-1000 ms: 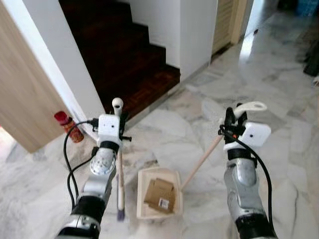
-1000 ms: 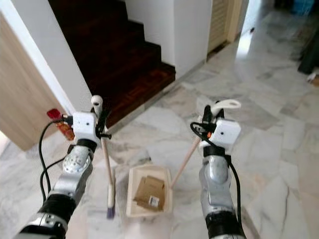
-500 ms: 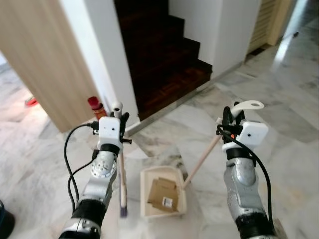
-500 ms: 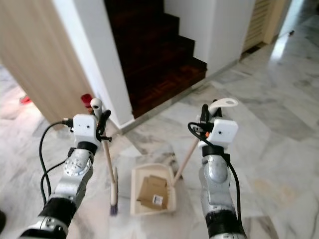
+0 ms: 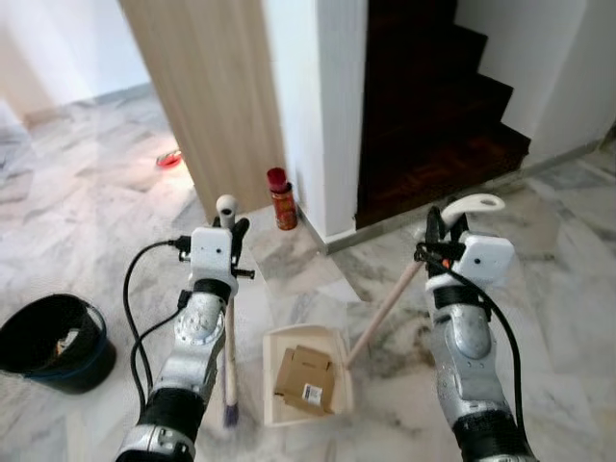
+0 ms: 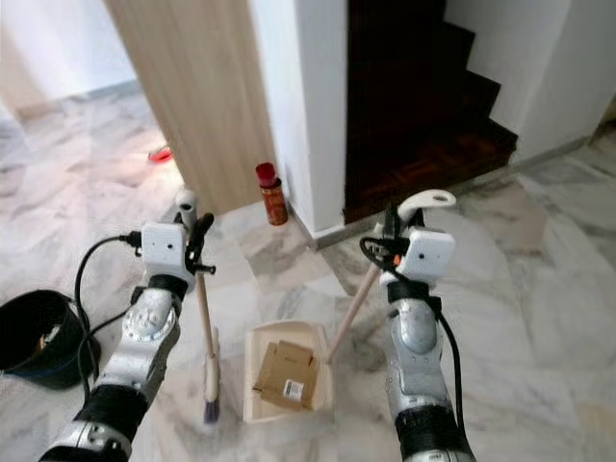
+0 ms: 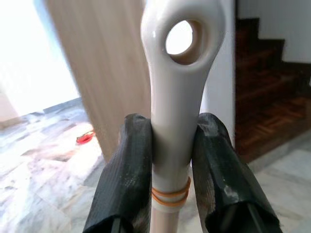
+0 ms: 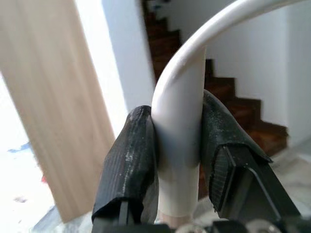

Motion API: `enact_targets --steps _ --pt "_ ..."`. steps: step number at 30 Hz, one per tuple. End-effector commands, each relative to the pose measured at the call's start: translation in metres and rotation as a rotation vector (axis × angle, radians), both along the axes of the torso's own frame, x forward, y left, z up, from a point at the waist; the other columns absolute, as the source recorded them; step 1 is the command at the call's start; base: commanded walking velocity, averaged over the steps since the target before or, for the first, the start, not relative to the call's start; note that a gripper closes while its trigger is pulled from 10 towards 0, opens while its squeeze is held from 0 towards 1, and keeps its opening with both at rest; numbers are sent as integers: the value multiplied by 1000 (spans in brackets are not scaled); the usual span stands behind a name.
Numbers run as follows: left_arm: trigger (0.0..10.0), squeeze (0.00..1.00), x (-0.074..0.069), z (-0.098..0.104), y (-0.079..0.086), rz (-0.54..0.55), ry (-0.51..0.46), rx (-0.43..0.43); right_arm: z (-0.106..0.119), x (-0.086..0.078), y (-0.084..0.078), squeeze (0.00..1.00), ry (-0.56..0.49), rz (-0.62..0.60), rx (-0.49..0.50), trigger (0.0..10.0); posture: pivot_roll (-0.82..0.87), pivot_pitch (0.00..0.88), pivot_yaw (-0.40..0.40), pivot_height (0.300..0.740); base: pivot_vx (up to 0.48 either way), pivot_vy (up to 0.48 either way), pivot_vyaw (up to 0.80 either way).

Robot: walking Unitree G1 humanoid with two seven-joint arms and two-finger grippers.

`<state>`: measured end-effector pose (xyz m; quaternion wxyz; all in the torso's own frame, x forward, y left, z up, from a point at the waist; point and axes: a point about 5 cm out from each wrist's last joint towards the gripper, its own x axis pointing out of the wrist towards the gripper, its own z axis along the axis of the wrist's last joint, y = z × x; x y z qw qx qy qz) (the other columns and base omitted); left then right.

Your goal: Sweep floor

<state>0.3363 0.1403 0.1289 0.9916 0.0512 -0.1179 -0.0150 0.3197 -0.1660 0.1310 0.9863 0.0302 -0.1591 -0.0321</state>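
Closest to the robot, the cream dustpan (image 5: 306, 385) sits flat on the marble floor (image 5: 96, 231) between the two arms, with a flattened piece of cardboard (image 5: 305, 378) already lying in it. The left gripper (image 7: 170, 160) has its jaws clamped tight on the white top of the broom (image 5: 229, 318), which hangs almost upright with its dark bristles touching the floor just left of the pan. The right gripper (image 8: 177, 155) is squeezed shut on the curved white end of the dustpan handle (image 5: 390, 306), which slants down to the pan's right rear corner.

So the rubbish looks collected and the job now seems to be getting it to the black bin (image 5: 53, 342), off to the robot's left. To do that well, the robot should probably keep the pan level so the cardboard doesn't slide out, and keep the broom clear of its own feet while turning.

Further back there's a red-capped bottle (image 5: 281, 199) standing by the white wall corner, a wooden panel (image 5: 217, 96) next to it, a small red thing (image 5: 169, 159) on the floor, and dark stairs (image 5: 433, 106) beyond
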Motion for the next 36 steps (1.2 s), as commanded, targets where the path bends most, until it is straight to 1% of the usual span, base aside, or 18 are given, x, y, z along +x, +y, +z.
enact_targets --steps 1,12,36 --pt "10000 0 1 8 9 23 -33 0 14 3 9 0 -66 27 -7 10000 -90 0 75 740 0 307 550" --pt "10000 0 1 8 8 15 -35 2 14 3 9 0 -66 35 -6 10000 -87 0 76 740 0 304 534" --pt "10000 0 0 8 7 20 -33 -2 10 2 13 0 -49 50 14 10000 -81 0 74 740 0 306 0"
